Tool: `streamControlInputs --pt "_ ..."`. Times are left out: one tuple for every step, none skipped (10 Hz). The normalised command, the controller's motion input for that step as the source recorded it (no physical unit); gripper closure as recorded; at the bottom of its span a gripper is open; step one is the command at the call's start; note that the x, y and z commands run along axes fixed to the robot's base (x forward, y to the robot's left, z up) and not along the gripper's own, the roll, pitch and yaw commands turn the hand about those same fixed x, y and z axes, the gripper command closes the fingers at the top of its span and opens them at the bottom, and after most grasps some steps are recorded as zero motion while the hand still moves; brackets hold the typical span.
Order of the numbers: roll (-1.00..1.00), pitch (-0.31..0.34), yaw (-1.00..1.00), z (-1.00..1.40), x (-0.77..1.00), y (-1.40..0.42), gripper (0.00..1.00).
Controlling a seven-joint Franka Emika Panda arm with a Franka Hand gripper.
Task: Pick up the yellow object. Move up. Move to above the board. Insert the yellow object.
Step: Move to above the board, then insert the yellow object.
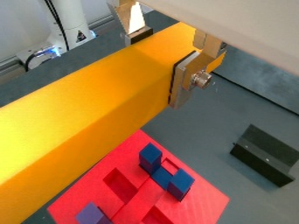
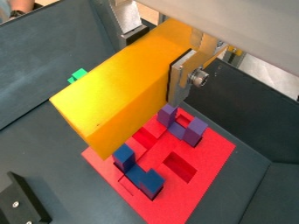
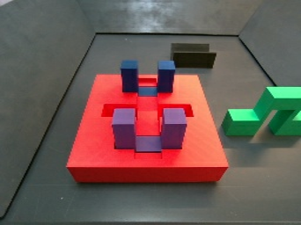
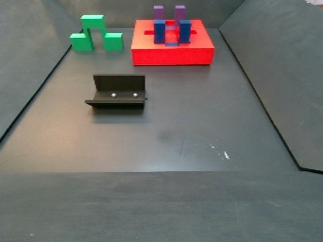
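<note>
Hovering over the board [image 2: 176, 171], the gripper [image 2: 176, 74] has its jaws clenched on the yellow object [image 2: 117, 87], whose long axis lies level above the slotted face.

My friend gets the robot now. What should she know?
Tool: up in the air above the board, shut on the yellow object, seen in both wrist views; neither shows in the side views.
Board: on the floor near the back wall, four posts upright, slots empty. Green block beside it, fixture apart.
Done: bar picked up, lifted, carried over the board.
Left: lower and insert it.
</note>
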Motion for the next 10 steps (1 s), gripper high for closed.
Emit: streamControlInputs --pt "0.04 0.071 0.01 0.05 0.11 -0.20 1.00" --pt "0.00 -0.009 0.00 -0.01 0.00 0.00 1.00" --pt "0.00 -0.026 0.00 -0.03 0.00 0.00 1.00" --pt "0.03 0.000 0.00 0.00 0.00 0.00 1.00" --pt "0.14 -0.036 0.00 -0.16 0.00 0.00 1.00" --pt "0.23 -0.157 0.10 -0.75 0.00 -0.09 1.00" --pt "0.19 -0.094 0.07 -0.93 0.00 -0.13 1.00" --pt "0.17 -0.076 0.08 -1.00 -0.02 -0.17 1.00" --pt "0.16 -0.054 0.10 -1.00 -0.05 -0.19 1.00" --pt "0.13 -0.031 0.13 -1.00 -0.06 -0.20 1.00"
